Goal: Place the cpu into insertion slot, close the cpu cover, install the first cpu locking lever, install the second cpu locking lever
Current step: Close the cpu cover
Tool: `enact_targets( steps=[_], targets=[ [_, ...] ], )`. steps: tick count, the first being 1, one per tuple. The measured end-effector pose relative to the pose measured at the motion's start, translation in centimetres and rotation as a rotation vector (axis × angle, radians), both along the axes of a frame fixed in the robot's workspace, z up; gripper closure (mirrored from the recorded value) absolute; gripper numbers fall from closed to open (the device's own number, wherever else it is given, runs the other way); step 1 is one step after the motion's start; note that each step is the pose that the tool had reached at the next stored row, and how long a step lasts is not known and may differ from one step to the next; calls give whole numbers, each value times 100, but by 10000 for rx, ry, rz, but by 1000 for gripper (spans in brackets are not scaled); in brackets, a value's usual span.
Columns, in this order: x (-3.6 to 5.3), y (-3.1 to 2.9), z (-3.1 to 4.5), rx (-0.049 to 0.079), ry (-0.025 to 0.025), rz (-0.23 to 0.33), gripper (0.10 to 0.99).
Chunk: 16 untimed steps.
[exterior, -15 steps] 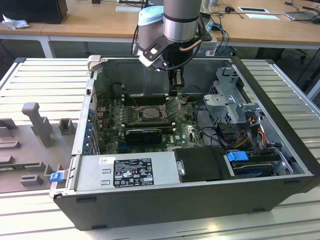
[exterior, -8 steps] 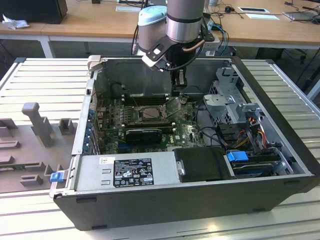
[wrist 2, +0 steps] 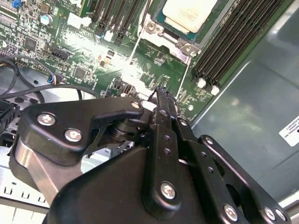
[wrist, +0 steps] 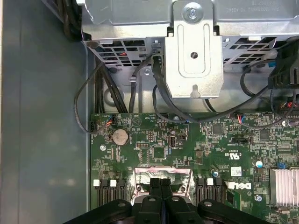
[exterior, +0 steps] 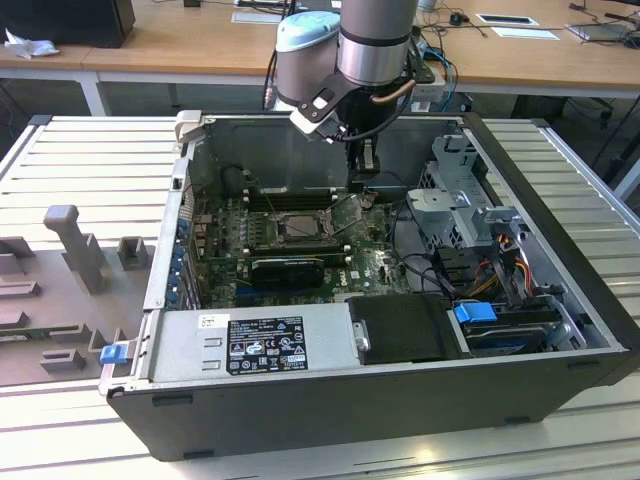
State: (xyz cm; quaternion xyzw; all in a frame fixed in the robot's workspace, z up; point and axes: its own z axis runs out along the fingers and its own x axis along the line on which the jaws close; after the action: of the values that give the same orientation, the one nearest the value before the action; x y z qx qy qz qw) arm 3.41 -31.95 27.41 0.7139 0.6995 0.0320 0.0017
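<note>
Black gripper [wrist 2: 161, 93] linkage fills the near ground in both wrist views. The fingers are pressed together at the tip, with nothing seen between them. The tip hangs just above the green motherboard [wrist 2: 93, 60], close beside the socket.

In the second wrist view, the cpu [wrist 2: 189, 11] sits in the insertion slot [exterior: 300, 228], pale metal top showing. The cpu cover [wrist 2: 169, 38] stands open beside it. The two thin sides of its frame run from the socket corners toward the fingertips, one on either side. Black memory slots [wrist 2: 224, 51] flank the socket.

First wrist view: coin cell battery [wrist: 121, 136] on the board, grey drive cage [wrist: 194, 51] beyond, black cables between.

Exterior view: the arm reaches down into the open computer case [exterior: 400, 400].
</note>
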Motion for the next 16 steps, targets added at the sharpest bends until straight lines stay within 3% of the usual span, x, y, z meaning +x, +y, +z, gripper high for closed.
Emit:
enact_targets(
  steps=[6, 16],
  targets=[
    [63, 0, 0, 0, 13, 0, 980],
    [291, 0, -16, -1, 88, 0, 980]
  ],
)
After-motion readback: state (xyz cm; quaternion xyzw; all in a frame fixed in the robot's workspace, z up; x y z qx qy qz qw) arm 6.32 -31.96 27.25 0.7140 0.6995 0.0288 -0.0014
